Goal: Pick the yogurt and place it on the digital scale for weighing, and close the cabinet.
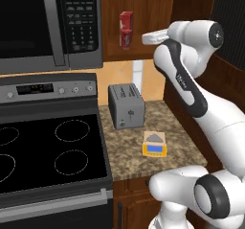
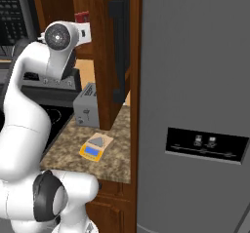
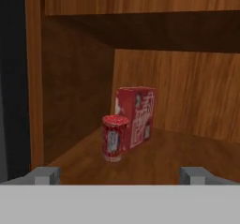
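The reddish-brown wooden wall cabinet (image 3: 187, 82) stood open, its door (image 2: 119, 47) swung outward with the dark arched panel and slim dark vertical handle facing the right base camera. Inside, a wooden shelf (image 3: 187, 157) carried 2 red items. The speckled brown granite table (image 1: 177, 142) lay below the cabinet, beside the black glass stovetop (image 1: 48, 151). On it stood the grey 2-slot toaster (image 1: 126, 106), and nearer the front edge lay the small flat yellow-orange digital scale (image 1: 154, 144), flat on the table, its blue display strip turned toward the front edge and its grey plate bare.

The taller red rectangular carton (image 3: 138, 113) stood upright on the shelf, toward the back. The small dark red cylindrical yogurt cup (image 3: 115, 138) stood upright too, its long axis vertical and its lid facing up, just in front of the carton and overlapping its lower left corner in the hand view; whether the 2 touched could not be told.

The end effector (image 3: 121, 174) pointed into the cabinet at shelf height, its 2 fingertips (image 3: 46, 175) spread wide apart and holding nothing. The yogurt cup sat ahead of it, apart from both fingertips, slightly left of the midline between them and nearer the left tip in the hand view. In the left base view the white hand (image 1: 155, 37) reached toward the red items (image 1: 126, 30) in the cabinet.
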